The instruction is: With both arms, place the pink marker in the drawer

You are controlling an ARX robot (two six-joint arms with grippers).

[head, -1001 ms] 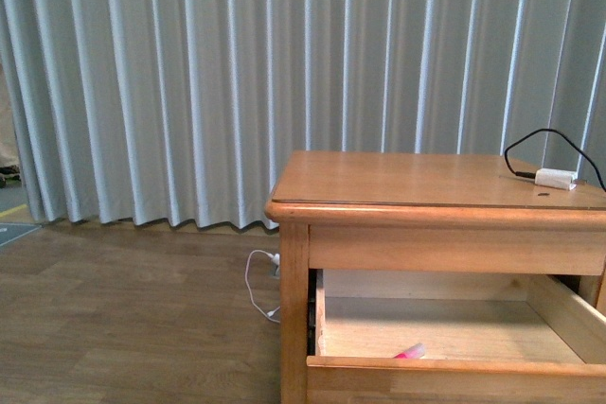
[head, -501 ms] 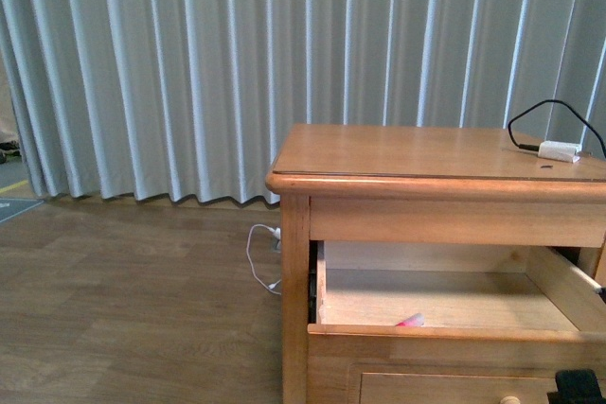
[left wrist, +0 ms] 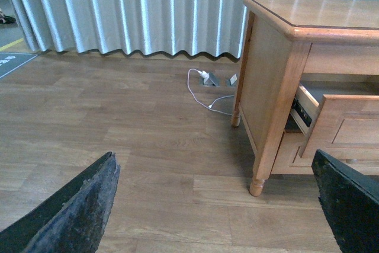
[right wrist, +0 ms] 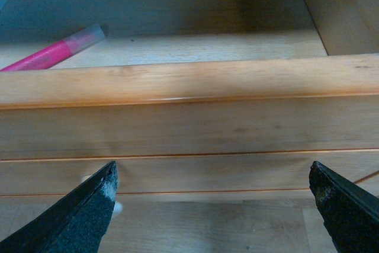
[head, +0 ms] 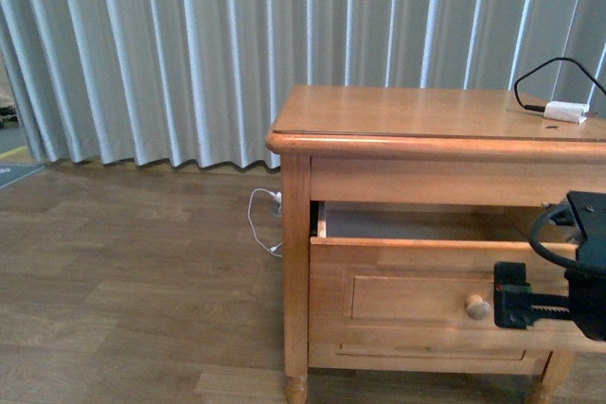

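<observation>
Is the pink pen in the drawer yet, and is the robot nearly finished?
Yes. The pink marker already lies inside the drawer. The right gripper, open, is beside the knob. The drawer is open a little; closing it looks like what's left.

No readable text, labels, brands or nos. on anything in view.
</observation>
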